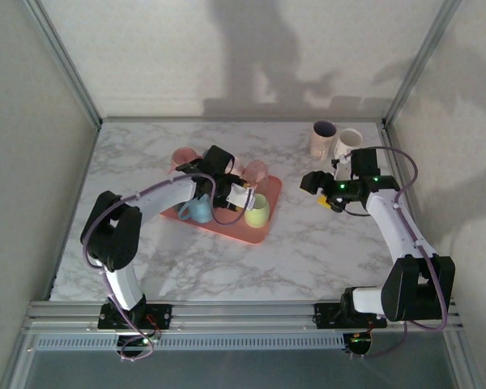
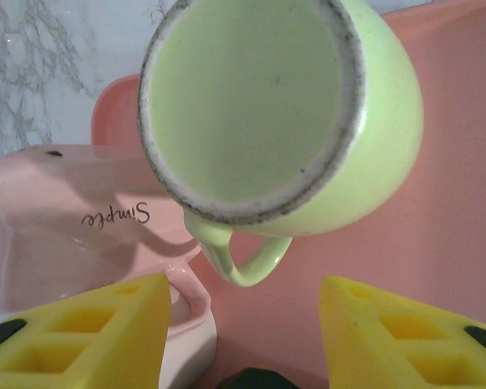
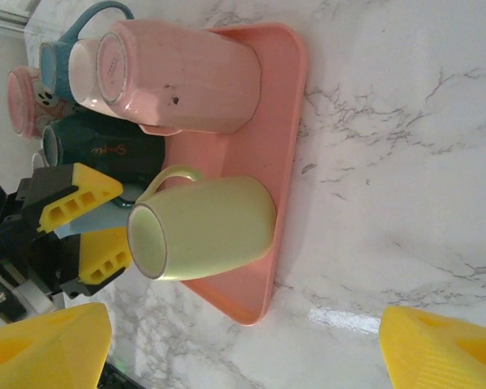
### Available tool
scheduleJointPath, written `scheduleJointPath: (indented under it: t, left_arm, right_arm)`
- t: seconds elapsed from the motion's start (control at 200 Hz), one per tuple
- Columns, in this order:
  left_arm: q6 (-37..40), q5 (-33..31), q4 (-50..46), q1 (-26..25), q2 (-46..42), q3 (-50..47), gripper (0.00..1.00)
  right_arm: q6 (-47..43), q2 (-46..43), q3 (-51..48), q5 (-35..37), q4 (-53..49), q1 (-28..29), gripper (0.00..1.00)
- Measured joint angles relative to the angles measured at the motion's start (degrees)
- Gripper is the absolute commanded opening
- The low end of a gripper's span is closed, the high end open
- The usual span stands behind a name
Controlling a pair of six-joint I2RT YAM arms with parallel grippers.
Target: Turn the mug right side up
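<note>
1. Yellow fingers of my left end effector stand parted, gripping nothing.
2. Just beyond them the green mug stands upside down on the pink tray, mid-frame in the top view.
3. Its base faces that end effector, long axis running straight away from it, handle toward the gap.
4. My right end effector hangs wide open over the desk, farther off; the left looks better placed.
</note>
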Motion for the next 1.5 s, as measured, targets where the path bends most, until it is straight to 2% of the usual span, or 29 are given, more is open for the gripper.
scheduleJointPath:
  t: [0.31,0.696,0.821,1.016,1.137,1.497]
  left_arm:
    - [2.4,-1.3,-3.5,-0.8,4.4,4.2,0.53]
    - [3.0,-3.3,-7.4,-2.3,6.8,7.5,0.38]
    - [2.3,-3.7,-8.1,-2.7,5.9,6.6,0.37]
    - [-0.3,-3.8,-9.6,-3.5,4.0,4.1,0.36]
    - [-2.3,-3.8,-9.6,-3.6,3.8,3.6,0.32]
    - [-10.2,-3.4,-11.1,-3.6,3.4,3.6,0.13]
  right_arm:
    - [0.1,-0.4,-1.6,-1.5,1.8,-1.0,0.86]
    - [0.2,-1.1,-2.1,-2.4,2.3,-2.1,0.85]
    - [0.2,-1.7,-2.3,-2.9,2.4,-2.5,0.85]
    - [0.4,-2.1,-3.1,-3.3,2.7,-2.6,0.84]
    - [0.5,-2.1,-3.1,-3.3,2.8,-2.7,0.84]
    - [0.7,-2.1,-3.2,-3.3,2.8,-2.8,0.84]
